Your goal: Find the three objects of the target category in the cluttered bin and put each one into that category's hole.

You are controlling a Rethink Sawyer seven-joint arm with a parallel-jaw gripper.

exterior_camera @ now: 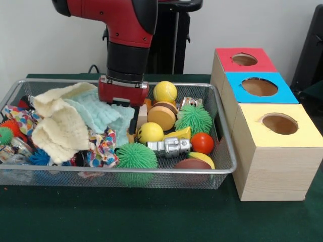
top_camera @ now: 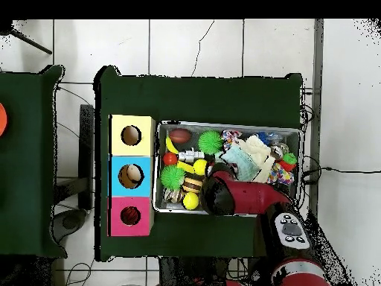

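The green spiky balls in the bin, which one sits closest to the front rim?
The larger-looking spiky ball at the wire bin's front rim, beside the silver toy robot. The other spiky ball lies farther back, near the bin's right side.

Bin (exterior_camera: 222,169) left of boxes (exterior_camera: 275,151) (touching) — toys inside.

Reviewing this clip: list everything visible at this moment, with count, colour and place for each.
Wire bin: one, silver mesh, on the green table.
Box with holes: one, wooden, tops red, blue, yellow, beside the bin.
Cloths: cream and pale green, heaped in the bin's middle.
Spiky balls: two large green, among the toys.
Yellow balls: two, one at the bin's back, one mid-bin.
Red ball: one, by the silver toy.
Patterned fabric: multicoloured, near the front.
Arm: red and black, over the bin.
Gripper: red, low at the cloths; fingers hidden.
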